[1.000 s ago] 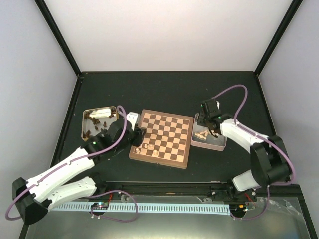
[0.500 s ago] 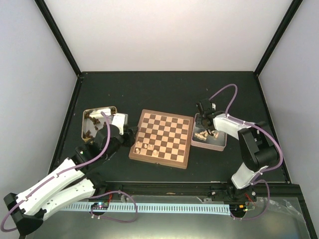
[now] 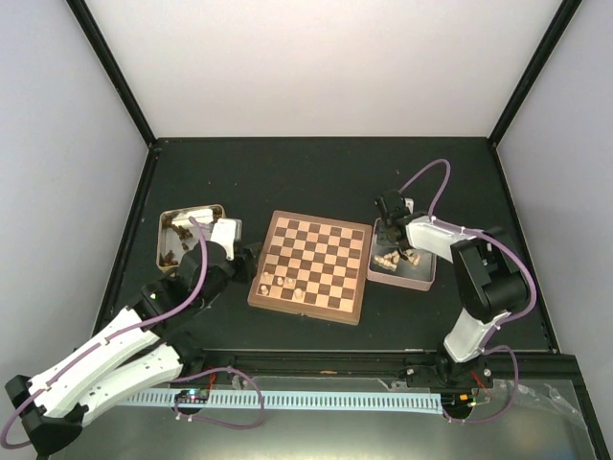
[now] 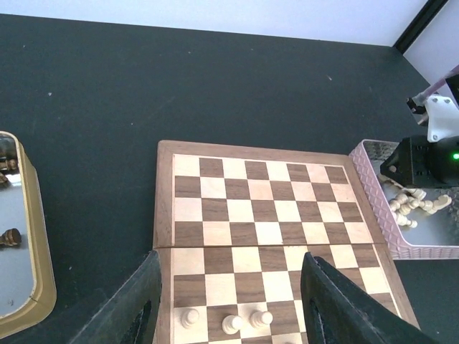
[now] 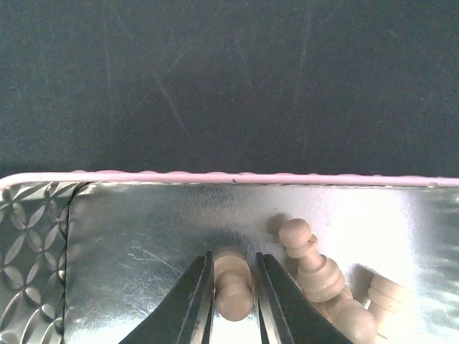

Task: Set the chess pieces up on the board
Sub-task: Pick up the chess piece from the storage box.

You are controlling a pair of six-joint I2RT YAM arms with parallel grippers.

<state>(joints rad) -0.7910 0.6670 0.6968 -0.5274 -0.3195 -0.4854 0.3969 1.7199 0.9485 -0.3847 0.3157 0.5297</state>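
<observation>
The board (image 3: 311, 266) lies mid-table with four pale pieces (image 4: 231, 321) standing near its front-left corner. My left gripper (image 4: 232, 256) hovers open over that corner (image 3: 251, 256) with nothing between its fingers. My right gripper (image 5: 233, 265) reaches down into the pink tin (image 3: 421, 279) and is shut on a pale pawn (image 5: 234, 290), pinched on both sides. More pale chess pieces (image 5: 315, 269) lie loose just right of it. Dark chess pieces (image 3: 182, 230) sit in the gold tin (image 3: 164, 244).
The gold tin's rim (image 4: 36, 287) lies left of the board and the pink tin's wall (image 4: 373, 208) close to the board's right edge. The pink rim (image 5: 215, 175) runs just beyond my right fingers. Black table surrounds everything.
My left arm drew back leftward off the board and its jaws widened. My right gripper dropped into the pink tin and closed on a pale pawn.
</observation>
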